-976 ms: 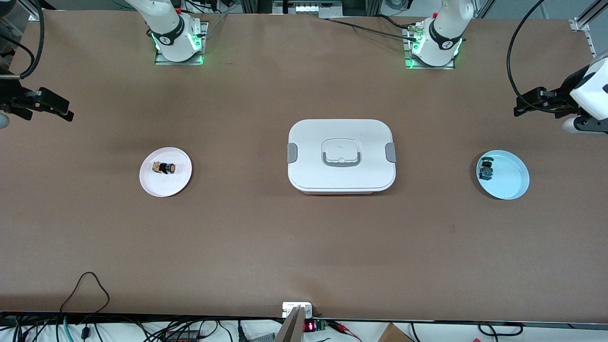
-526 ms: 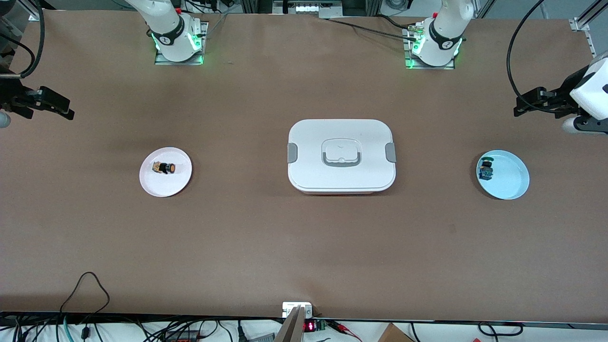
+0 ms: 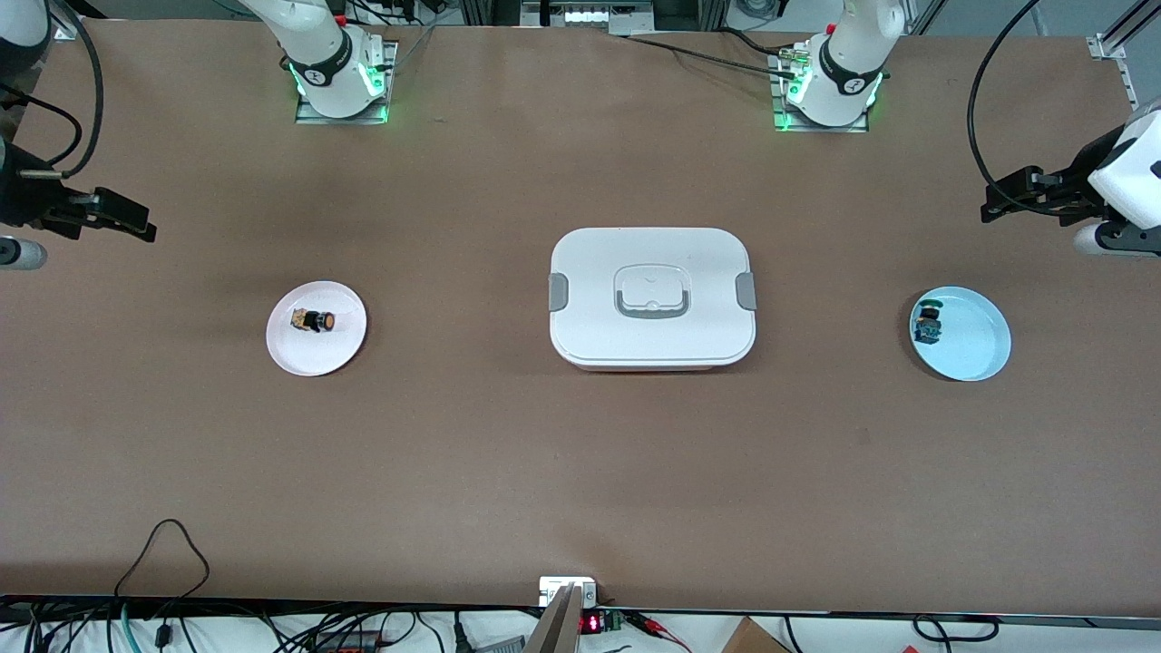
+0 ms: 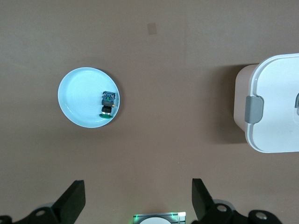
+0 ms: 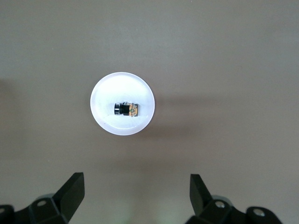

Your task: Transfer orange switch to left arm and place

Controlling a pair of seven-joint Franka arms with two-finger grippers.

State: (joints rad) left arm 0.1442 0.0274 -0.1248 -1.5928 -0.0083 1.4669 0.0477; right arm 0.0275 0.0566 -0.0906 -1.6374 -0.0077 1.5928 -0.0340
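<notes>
two plates sit on the brown table (image 3: 580,472) in the front view, one toward each arm's end, with the white box (image 3: 652,297) between them and well apart from both. the orange switch (image 3: 314,320) lies on its side on the white plate (image 3: 317,354) toward the right arm's end, its orange cap pointing toward the box. a second small switch, the green-capped switch (image 3: 927,324), rests on the light blue plate (image 3: 975,345) toward the left arm's end, close to the rim on the box's side. the right gripper (image 3: 127,220) hangs in the air over bare table at the right arm's end, not over the white plate. the left gripper (image 3: 1007,201) hangs over bare table at the left arm's end, not over the blue plate, and holds nothing. in the left wrist view the two black fingers (image 4: 70,203) stand wide apart with nothing between them; the blue plate with the green-capped switch lies below, and a corner of the box with one grey side clip (image 4: 255,109) shows at the edge. in the right wrist view the right gripper's fingers (image 5: 71,192) are likewise spread wide and empty, and the white plate with the orange switch lies on the table below them.
</notes>
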